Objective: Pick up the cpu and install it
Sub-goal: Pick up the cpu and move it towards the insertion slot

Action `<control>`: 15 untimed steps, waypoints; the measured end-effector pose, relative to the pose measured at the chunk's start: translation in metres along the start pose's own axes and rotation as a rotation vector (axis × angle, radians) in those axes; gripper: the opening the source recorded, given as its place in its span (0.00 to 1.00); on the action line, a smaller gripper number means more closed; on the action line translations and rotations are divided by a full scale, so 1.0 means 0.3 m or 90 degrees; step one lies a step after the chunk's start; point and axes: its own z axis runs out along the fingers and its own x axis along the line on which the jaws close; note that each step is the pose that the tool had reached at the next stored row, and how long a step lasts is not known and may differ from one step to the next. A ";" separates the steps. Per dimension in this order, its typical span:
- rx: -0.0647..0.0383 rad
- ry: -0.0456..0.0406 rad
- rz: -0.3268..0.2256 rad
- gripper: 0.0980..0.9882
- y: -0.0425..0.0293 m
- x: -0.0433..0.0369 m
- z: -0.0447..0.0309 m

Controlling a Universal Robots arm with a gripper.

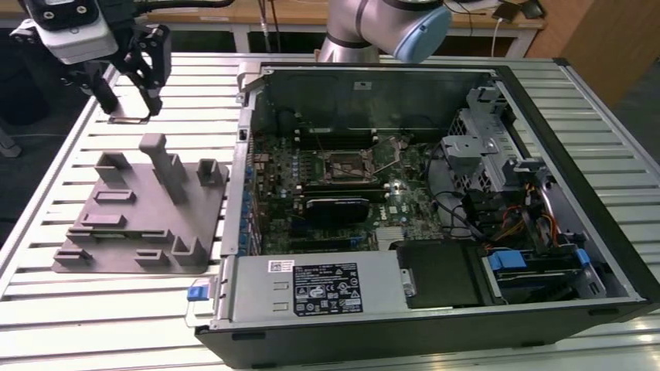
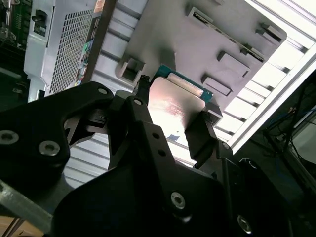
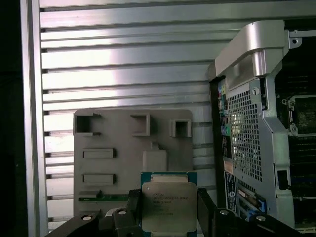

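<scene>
Two black fingers (image 2: 142, 111) of the gripper (image 1: 130, 102) are closed narrow on opposite edges of the cpu (image 3: 169, 206), with its silver lid turned toward the first wrist view's camera. The chip is held clear of the slatted aluminium table (image 1: 62, 309), near the far end of the grey fixture plate (image 1: 134, 224), at the exterior view's left. An open computer case (image 1: 372, 97) lies just beside the plate. Its motherboard socket (image 1: 344, 162) is well apart from the chip.

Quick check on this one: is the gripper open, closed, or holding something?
Gripper: closed on the cpu, which sits between its two fingers in both wrist views.
</scene>
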 end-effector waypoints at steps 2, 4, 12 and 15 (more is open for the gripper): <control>0.000 -0.0001 0.000 0.50 0.001 -0.018 0.001; 0.000 -0.0001 0.000 0.50 0.003 -0.038 0.001; 0.000 0.0000 0.000 0.50 0.010 -0.124 0.003; 0.000 0.0000 0.000 0.50 0.012 -0.158 0.003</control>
